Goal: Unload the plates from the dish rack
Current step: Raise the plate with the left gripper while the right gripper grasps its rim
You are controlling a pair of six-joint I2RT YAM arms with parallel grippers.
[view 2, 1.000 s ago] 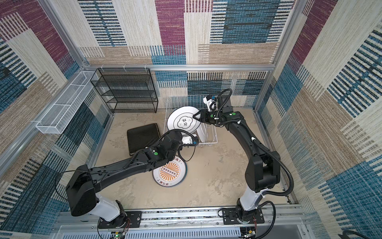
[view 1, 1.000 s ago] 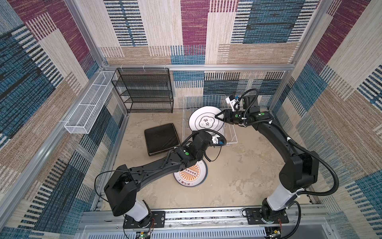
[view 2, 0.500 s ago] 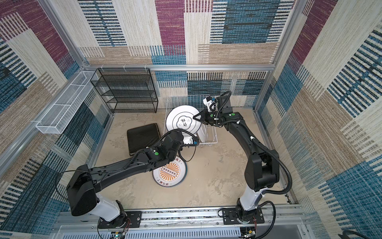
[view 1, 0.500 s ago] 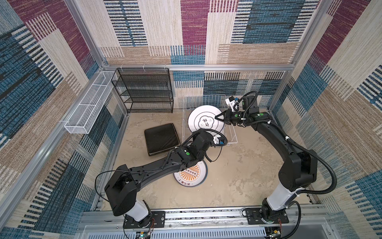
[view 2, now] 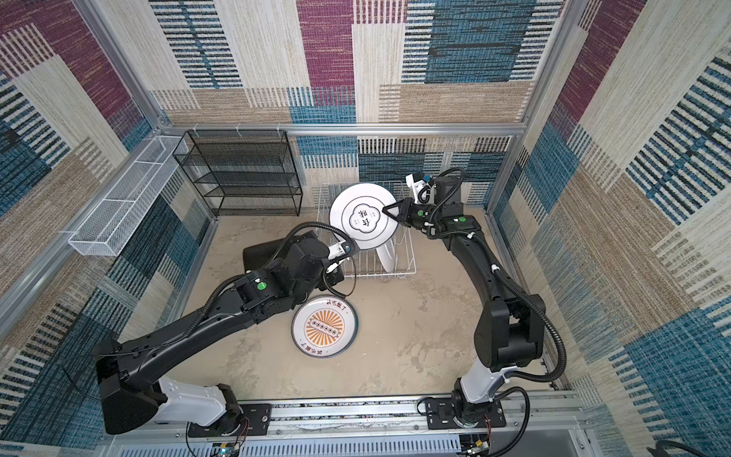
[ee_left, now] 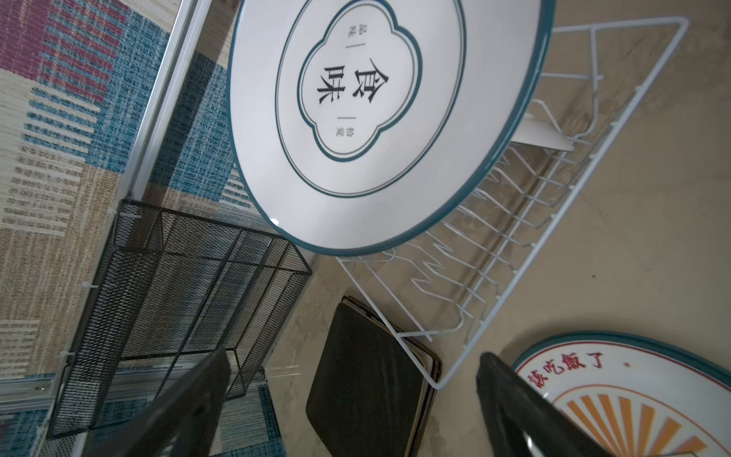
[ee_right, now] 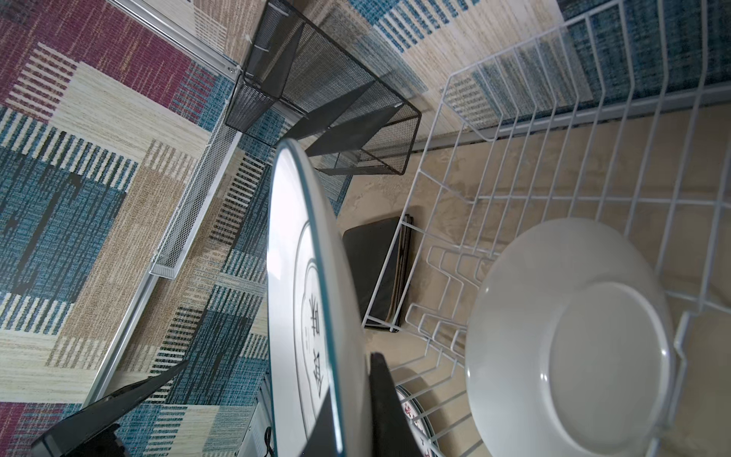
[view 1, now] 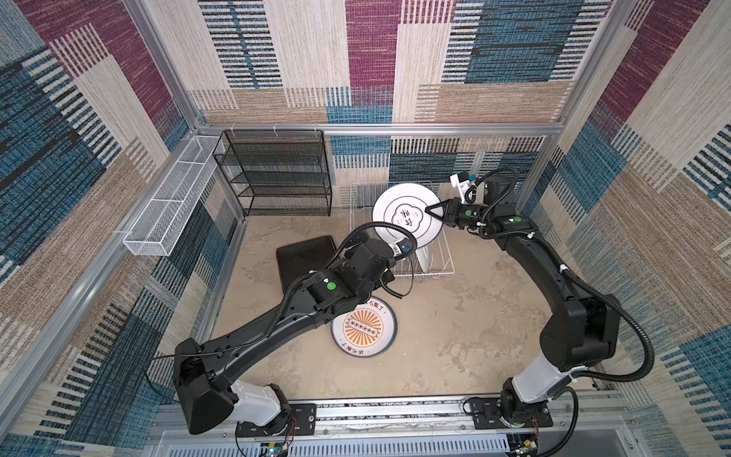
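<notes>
While outstretched over dish rack (view 1: pixel 437 259), right jaws tight on plate (view 1: pixel 399 201); left jaws wide.

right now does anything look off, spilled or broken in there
Nothing spilled or broken. One oddity: the stack of square plates lies black side up, close beside the dish rack corner, while the sunburst plate lies face up. The blue-rimmed plate tilted over the rack is simply held in the right hand.

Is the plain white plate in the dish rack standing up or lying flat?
Upright on edge: the plain white plate stands among the dish rack prongs, its underside facing the right wrist camera.
</notes>
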